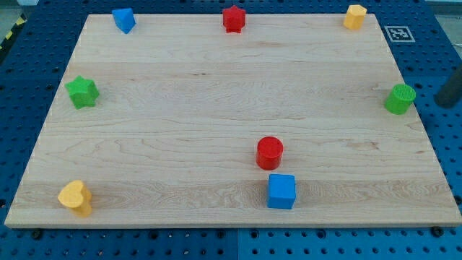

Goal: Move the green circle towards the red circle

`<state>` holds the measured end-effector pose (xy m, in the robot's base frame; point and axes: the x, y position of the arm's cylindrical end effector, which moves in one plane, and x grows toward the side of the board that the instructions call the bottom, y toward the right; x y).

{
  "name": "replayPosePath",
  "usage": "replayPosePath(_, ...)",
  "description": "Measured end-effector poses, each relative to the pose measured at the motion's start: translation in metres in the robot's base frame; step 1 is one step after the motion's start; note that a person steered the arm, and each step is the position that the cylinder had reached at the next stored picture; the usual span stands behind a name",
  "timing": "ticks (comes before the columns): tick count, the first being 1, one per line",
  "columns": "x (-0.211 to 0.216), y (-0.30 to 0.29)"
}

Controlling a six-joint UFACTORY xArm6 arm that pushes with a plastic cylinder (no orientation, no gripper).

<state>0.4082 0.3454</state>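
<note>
The green circle [399, 98] stands at the wooden board's right edge, a little above mid-height. The red circle [269, 152] stands below the board's centre, to the lower left of the green circle and far from it. A dark rod shows at the view's right edge, off the board. My tip [447, 102] is just right of the green circle, with a small gap between them.
A blue cube [281, 191] sits just below the red circle. A red star [233, 19], a blue block [124, 19] and a yellow block [354, 16] line the top edge. A green star [82, 92] is at the left, a yellow heart [76, 197] at the bottom left.
</note>
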Motion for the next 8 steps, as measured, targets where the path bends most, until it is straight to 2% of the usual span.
replayPosePath(1, -0.032, 0.000)
replayPosePath(3, -0.014, -0.001)
replayPosePath(5, 0.019, -0.046)
replayPosePath(8, 0.023, -0.133)
